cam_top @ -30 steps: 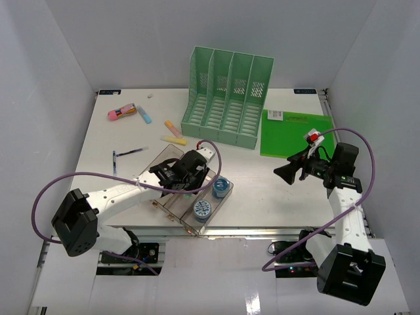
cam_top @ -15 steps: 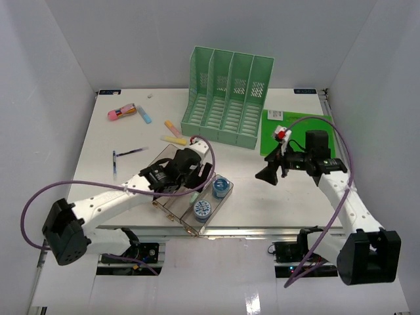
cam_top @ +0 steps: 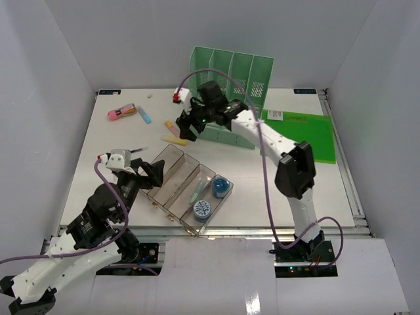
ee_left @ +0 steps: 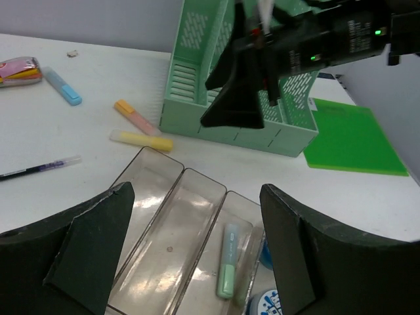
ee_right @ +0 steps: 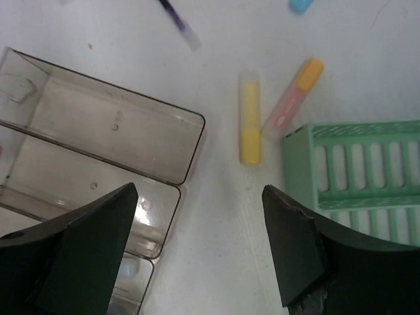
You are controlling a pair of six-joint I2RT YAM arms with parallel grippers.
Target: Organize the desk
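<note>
On the white desk [cam_top: 275, 190] lies a clear compartmented tray [cam_top: 187, 187]; one slot holds a green highlighter [ee_left: 228, 269]. My left gripper [cam_top: 149, 172] hangs open and empty just left of and above the tray [ee_left: 164, 230], its fingers [ee_left: 85, 249] wide apart. My right gripper [cam_top: 186, 128] reaches across to the middle, open and empty, above the desk between the tray [ee_right: 105, 144] and the green file rack [ee_right: 361, 170]. A yellow highlighter [ee_right: 249, 128] and an orange-pink one [ee_right: 292, 98] lie just ahead of its fingers [ee_right: 302, 249].
The green file rack [cam_top: 230, 98] stands at the back, a green folder [cam_top: 302, 134] to its right. Two blue tape rolls [cam_top: 221, 187] sit at the tray's right end. A pen [cam_top: 129, 152], a blue highlighter [cam_top: 144, 116] and a pink item [cam_top: 121, 113] lie far left.
My left gripper opened, left the green highlighter in the tray and drew back toward the near left. My right arm swung from the right side across to the highlighters by the rack.
</note>
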